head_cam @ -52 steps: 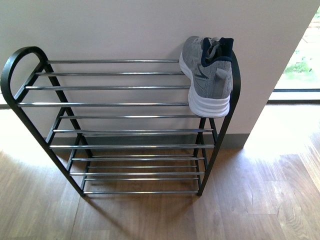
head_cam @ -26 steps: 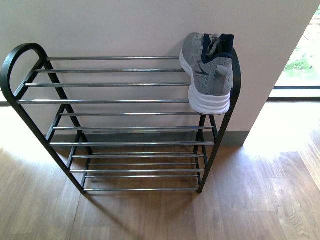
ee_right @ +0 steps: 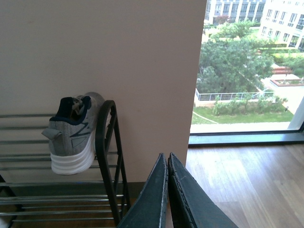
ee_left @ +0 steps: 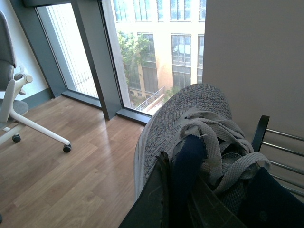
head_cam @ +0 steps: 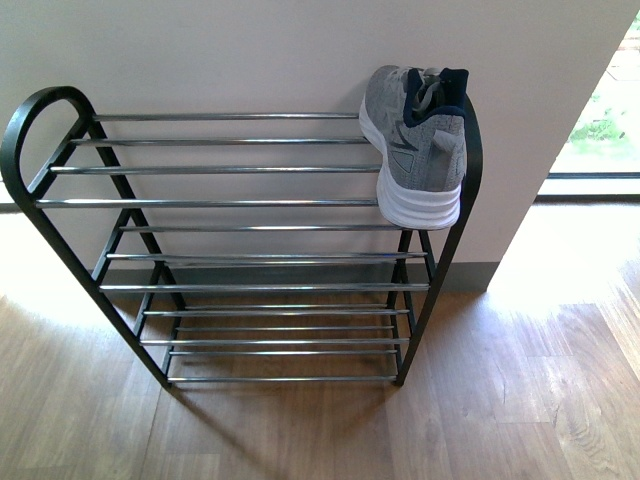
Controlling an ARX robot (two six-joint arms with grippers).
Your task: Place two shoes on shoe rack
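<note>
One grey sneaker (head_cam: pixel 415 145) with a white sole rests on the top tier at the right end of the shoe rack (head_cam: pixel 230 203), toe toward the wall. It also shows in the right wrist view (ee_right: pixel 71 137), beside the rack's black side loop (ee_right: pixel 107 142). My left gripper (ee_left: pixel 178 166) is shut on the navy collar of the second grey sneaker (ee_left: pixel 185 111) and holds it in the air, with a rack corner (ee_left: pixel 260 133) close by. My right gripper (ee_right: pixel 167 159) is shut and empty, right of the rack's end. Neither arm shows in the front view.
The rack stands on wood floor (head_cam: pixel 500 400) against a pale wall (head_cam: pixel 250 50). A floor-level window (head_cam: pixel 600 130) lies to the right. A white office chair (ee_left: pixel 14 109) on castors and tall windows (ee_left: pixel 156 52) show in the left wrist view.
The rack and the resting sneaker sit slightly higher in the front view than one second ago. Nothing has moved in the last half second.
</note>
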